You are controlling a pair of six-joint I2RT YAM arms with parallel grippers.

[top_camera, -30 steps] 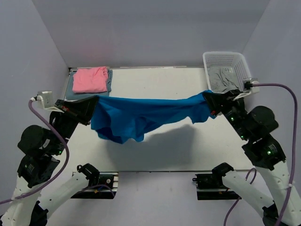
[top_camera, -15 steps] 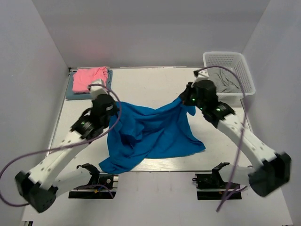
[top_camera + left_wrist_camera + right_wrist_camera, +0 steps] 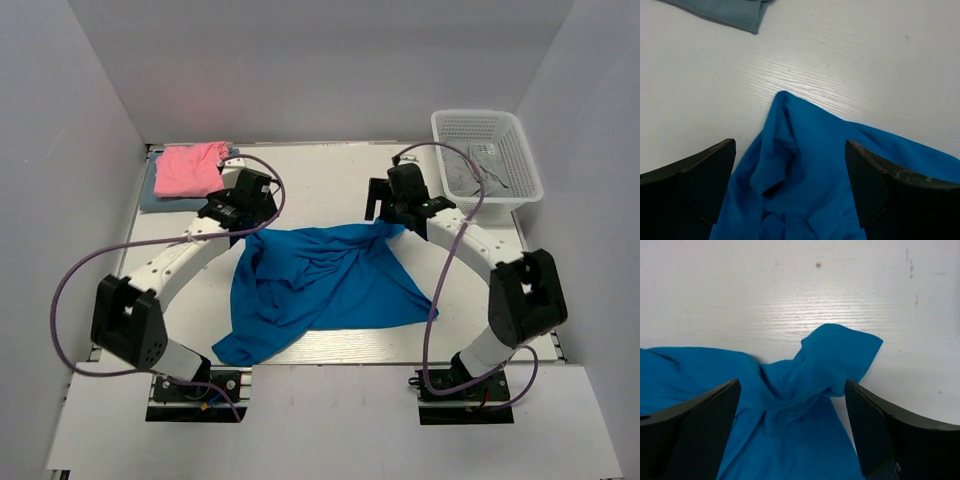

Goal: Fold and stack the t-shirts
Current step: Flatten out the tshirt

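Bright blue cloth t-shirt (image 3: 320, 285): rumpled and unevenly spread on the white table top (image 3: 320, 170), lying between the two pincers and reaching from them toward the near edge; not yet folded.
Far-left stack: folded pink t-shirt (image 3: 190, 168) lying on a folded dull grey-blue t-shirt (image 3: 158, 200), beyond and to the left of the left pincer, apart from it.
Left pincer (image 3: 790, 145): jaws wide apart, nothing held, poised over a pointed far-left corner of the blue cloth that sits directly between the jaws; contact with the cloth not possible to tell.
Handling: soft, light and limp; likely to sag, bunch and drag its own creases along when lifted; nothing to break.
Where to take hold: judged best at the two far corners under the pincers, pinching a hem or shoulder edge, then drawing the corners apart to flatten the cloth before any fold.
Right pincer (image 3: 791, 382): jaws wide apart, nothing held, above a twisted far-right corner flap of the blue cloth, the flap between the jaws and nearer the right one.
White plastic lattice basket (image 3: 480, 114): beyond and to the right of the right pincer, well apart from it; inside, a crumpled grey cloth (image 3: 475, 170), probably another shirt, kind not certain.
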